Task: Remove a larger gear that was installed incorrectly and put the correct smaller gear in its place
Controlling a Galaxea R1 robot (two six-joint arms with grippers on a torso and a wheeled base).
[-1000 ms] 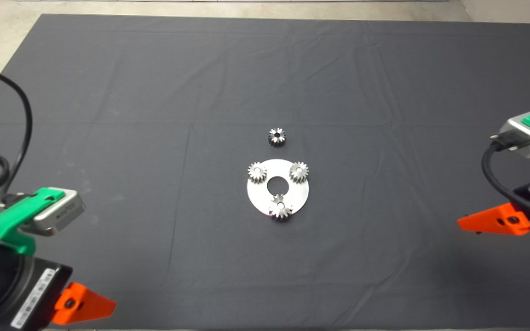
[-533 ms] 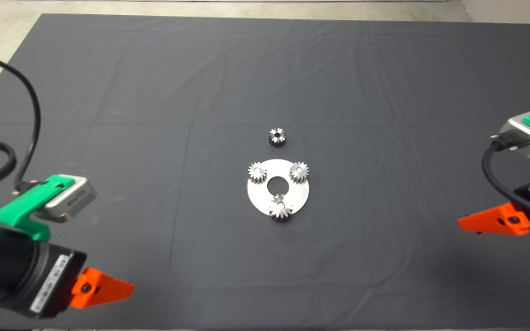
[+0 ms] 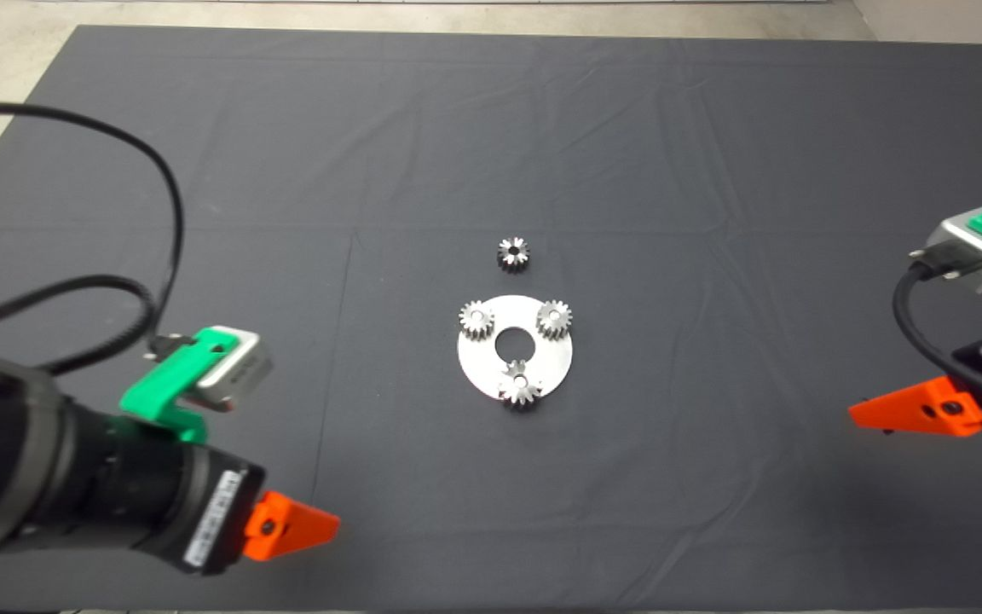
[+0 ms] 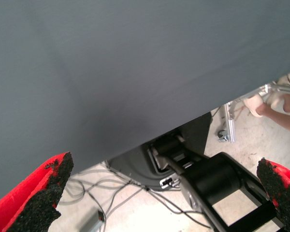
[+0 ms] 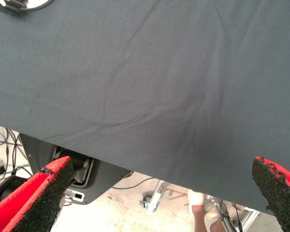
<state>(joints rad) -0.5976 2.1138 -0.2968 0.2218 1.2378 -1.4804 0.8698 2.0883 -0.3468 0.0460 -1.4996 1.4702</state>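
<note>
Your left gripper (image 3: 286, 529), wide open and empty, has advanced toward the larger gear (image 3: 515, 350). Right gripper (image 3: 913, 416) waits, also open. Removal hasn't begun.

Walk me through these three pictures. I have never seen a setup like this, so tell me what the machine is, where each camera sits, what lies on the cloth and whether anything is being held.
This is a two-armed robot at a table with a dark mat. The head view looks down from above. The left gripper reaches in from the lower left; the right gripper waits at the right edge. The other two pictures come from cameras on each wrist, showing that gripper's red fingers spread wide, the mat's edge and the floor beyond; a person's feet show there.

Mid-mat lies a round silver plate carrying three gears: two small gears at the back, and the larger gear in front. The smaller gear lies loose behind the plate. Nothing is held.
</note>
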